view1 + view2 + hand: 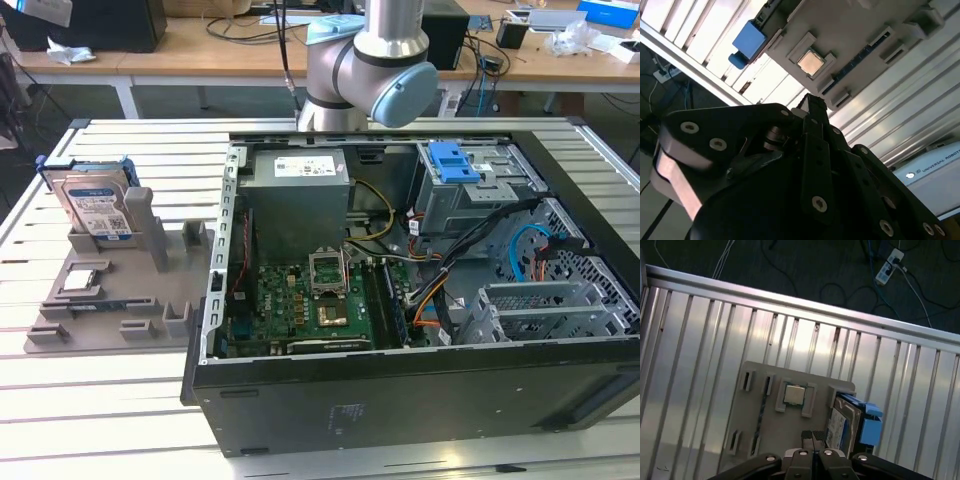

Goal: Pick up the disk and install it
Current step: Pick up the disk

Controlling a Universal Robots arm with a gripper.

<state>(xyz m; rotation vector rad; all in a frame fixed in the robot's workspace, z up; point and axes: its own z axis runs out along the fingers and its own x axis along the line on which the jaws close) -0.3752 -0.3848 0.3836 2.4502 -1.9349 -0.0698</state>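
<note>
Exterior view: the disk (pixel 97 205) stands on edge in a slot of the grey holder (pixel 110 320), at the exterior view's left, well apart from the open computer case (pixel 400 400) on the slatted surface (pixel 120 400). In the first wrist view the gripper (pixel 813 436) hangs above the holder, near the disk (pixel 844 427) but not touching it. Its fingers (pixel 807 436) are pressed together on nothing.

As I judge it, fingers closed like this cannot straddle the disk and would strike its top edge. The blue plastic rails may flex or slip under an off-centre grip. A skewed pull could bind the disk in its slot and drag the holder along the slats.

1 tall grey post (pixel 142 215) rises just beside the disk and crowds that side. A processor chip (pixel 795 394) lies in a pocket of the holder nearby. Inside the case, loose cables (pixel 470 250) run beside the drive cage (pixel 470 195) with its blue latch (pixel 450 160), and these could snag a carried disk.
</note>
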